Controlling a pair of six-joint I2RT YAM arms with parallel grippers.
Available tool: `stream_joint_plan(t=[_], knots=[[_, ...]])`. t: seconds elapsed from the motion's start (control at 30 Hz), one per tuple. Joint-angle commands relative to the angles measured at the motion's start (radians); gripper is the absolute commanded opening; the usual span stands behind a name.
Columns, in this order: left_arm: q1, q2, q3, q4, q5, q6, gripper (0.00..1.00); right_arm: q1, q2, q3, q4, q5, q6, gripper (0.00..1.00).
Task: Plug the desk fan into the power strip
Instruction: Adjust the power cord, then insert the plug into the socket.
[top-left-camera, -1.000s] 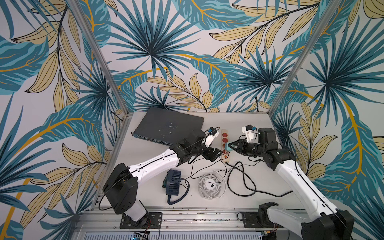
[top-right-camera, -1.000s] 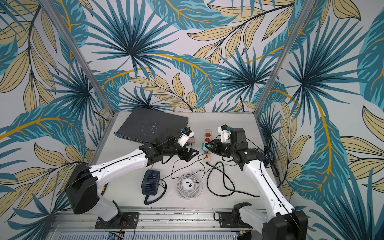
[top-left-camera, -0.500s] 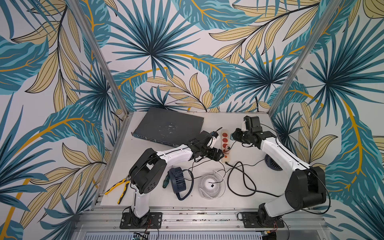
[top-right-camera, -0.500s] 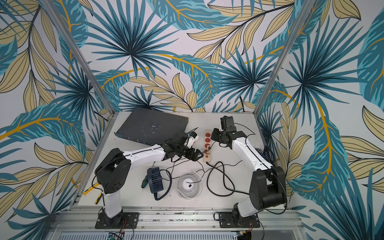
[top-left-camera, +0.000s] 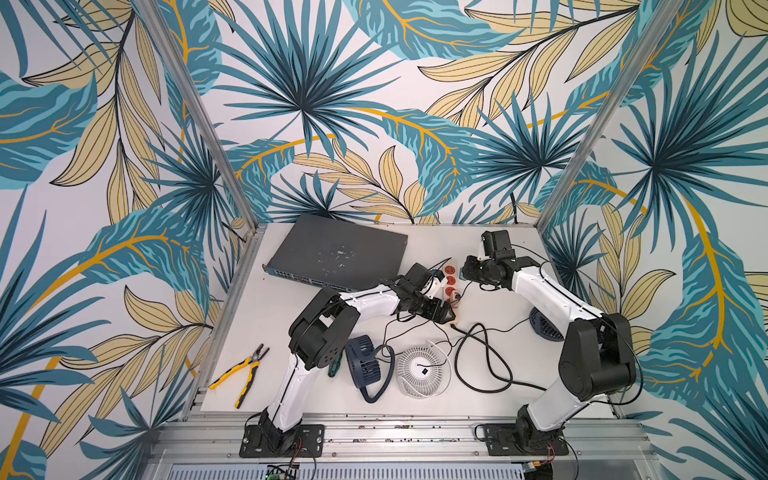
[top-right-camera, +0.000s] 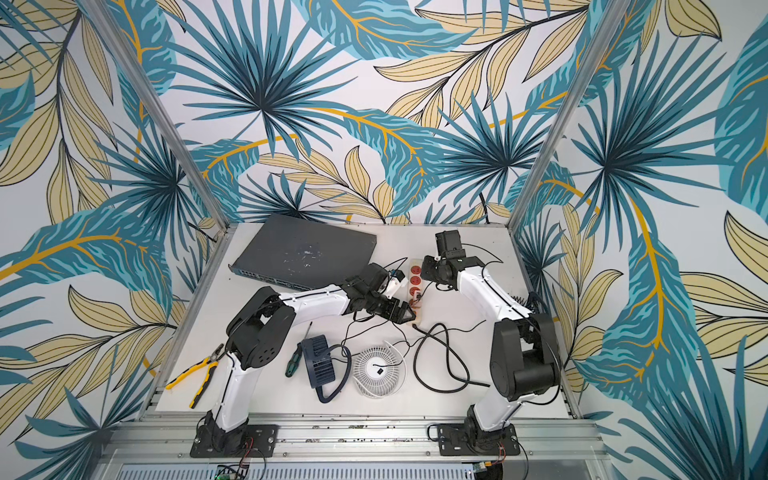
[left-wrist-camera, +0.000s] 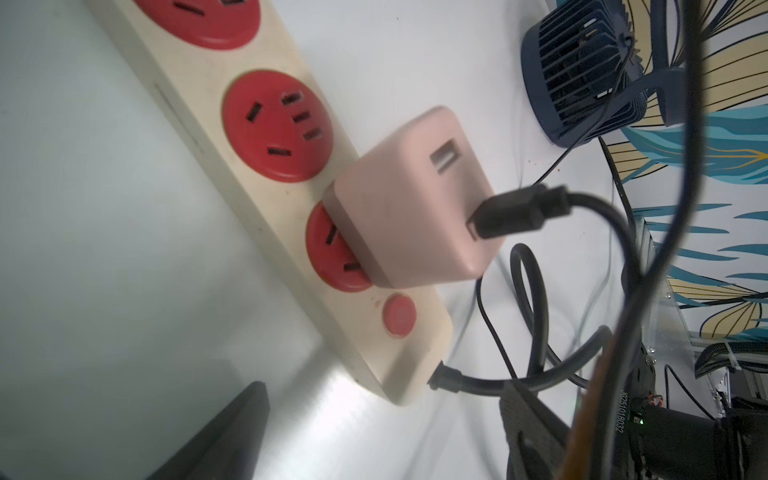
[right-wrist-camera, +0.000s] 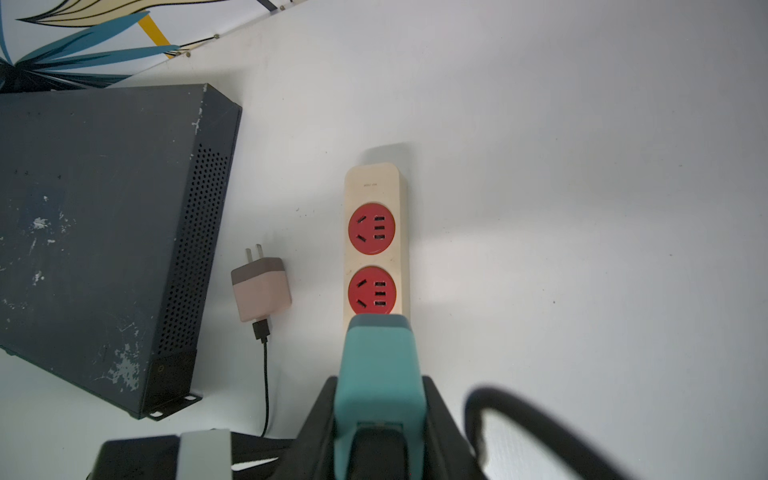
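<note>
Power strip (top-left-camera: 452, 283) lies on the desk (top-left-camera: 266, 324) in its far half, right of centre. Its length runs from far edge toward near edge, cord end nearer the near edge, close to the network switch (top-left-camera: 336, 253). In the left wrist view a pink adapter (left-wrist-camera: 415, 199) sits in the socket next to the strip's round button, with a black USB cable (left-wrist-camera: 519, 208) plugged into it; it looks slightly canted. Which fan that cable serves cannot be traced. The white desk fan (top-left-camera: 423, 370) lies by the near edge at centre.

Left hand (top-left-camera: 446, 313) stands wide and empty at the strip's cord end. Right hand (top-left-camera: 469, 270) is closed on a teal adapter, beside the strip's far part. The right wrist view shows a loose adapter (right-wrist-camera: 261, 291) flat on the desk between switch and strip, prongs bare; whether it is a second unit cannot be told.

Assessment: insertion appears made, and the seating check is the step in hand. Press squarely on the adapter's back, along the prongs, with the strip braced against sliding. Then draw the left hand away clear of the cable loops draped around it
</note>
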Motion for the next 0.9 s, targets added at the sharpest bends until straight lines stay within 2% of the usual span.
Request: stream_joint_plan(t=[0.0, 0.2, 0.33, 0.47, 0.67, 0.87], knots=[[-0.028, 0.032, 0.06, -0.02, 0.052, -0.005, 0.9, -0.001, -0.036, -0.003, 0.0, 0.029, -0.02, 0.0], [-0.079, 0.045, 0.092, 0.06, 0.101, -0.04, 0.9, -0.002, -0.058, 0.002, -0.043, 0.03, -0.091, 0.0], [-0.086, 0.025, 0.099, 0.078, 0.067, -0.039, 0.9, -0.002, -0.032, 0.026, -0.07, -0.031, -0.203, 0.0], [-0.039, -0.067, 0.022, 0.115, 0.01, -0.059, 0.91, -0.002, 0.024, 0.056, -0.104, -0.067, -0.317, 0.0], [0.046, -0.209, -0.107, 0.176, -0.083, -0.135, 0.9, -0.001, 0.078, 0.063, -0.084, -0.074, -0.37, 0.0], [0.069, -0.193, -0.102, 0.191, -0.1, -0.199, 0.88, -0.002, 0.099, 0.04, -0.041, -0.052, -0.363, 0.0]])
